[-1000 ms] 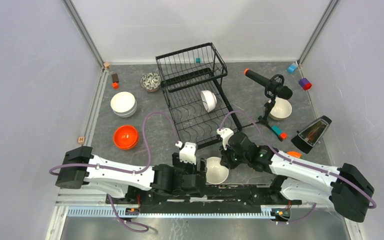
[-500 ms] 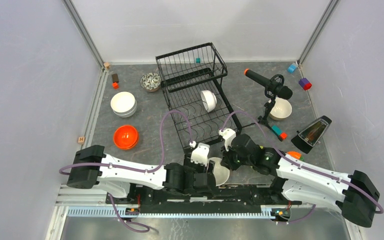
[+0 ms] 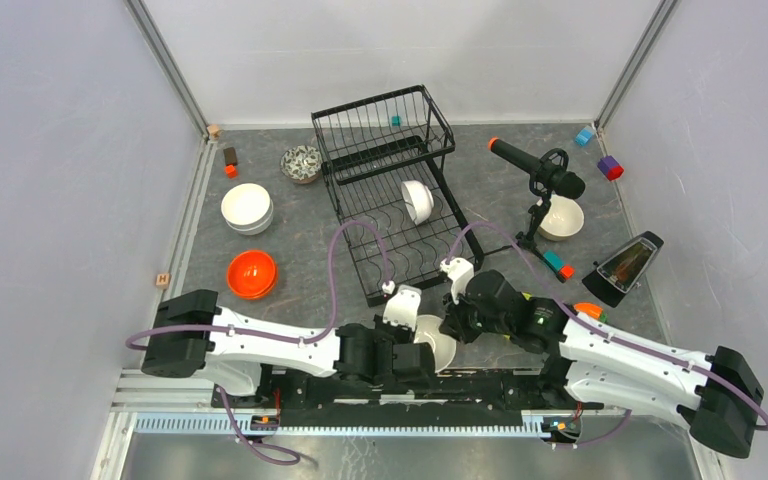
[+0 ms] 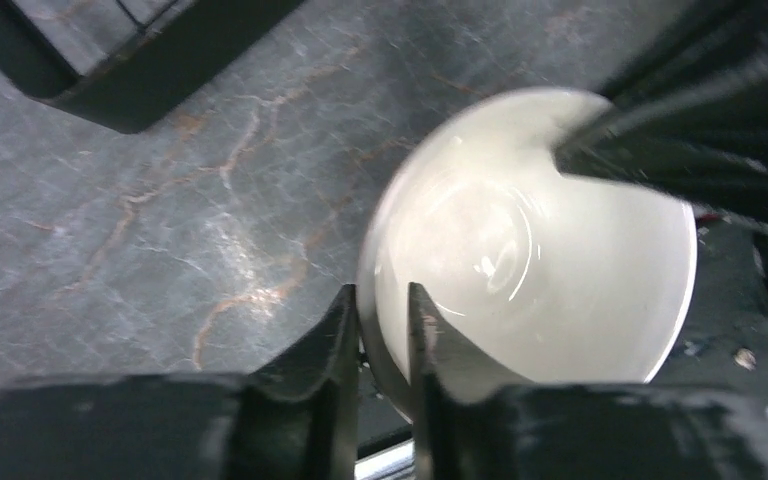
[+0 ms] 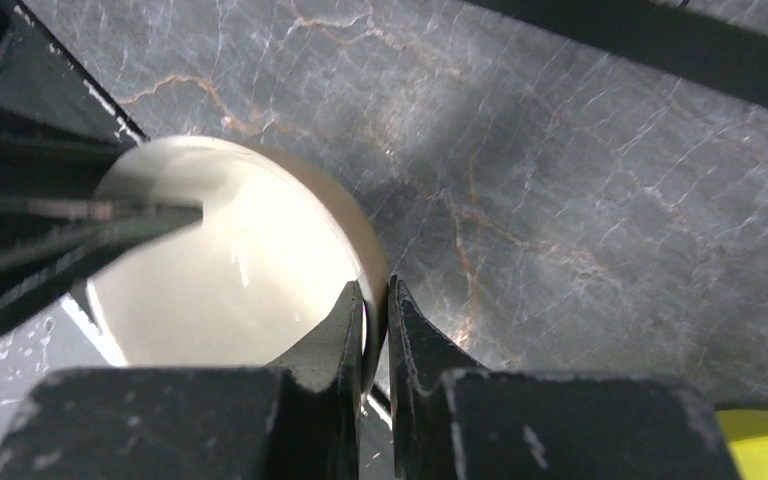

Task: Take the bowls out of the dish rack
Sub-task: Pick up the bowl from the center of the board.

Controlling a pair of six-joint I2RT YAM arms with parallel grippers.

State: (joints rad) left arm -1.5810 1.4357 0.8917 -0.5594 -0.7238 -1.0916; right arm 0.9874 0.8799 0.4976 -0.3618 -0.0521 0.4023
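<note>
Cream bowl (image 3: 440,345) is by the tabletop's near edge, midway between the arms. Right gripper (image 5: 373,292) pinches its right rim. Left gripper (image 4: 381,298) pinches the opposite rim, the bowl lying to its right.

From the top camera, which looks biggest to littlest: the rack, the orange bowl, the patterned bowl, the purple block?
Biggest first:
rack
orange bowl
patterned bowl
purple block
The bowls look close, and the orange one sits nearer the camera, so that pair is unsure.
</note>
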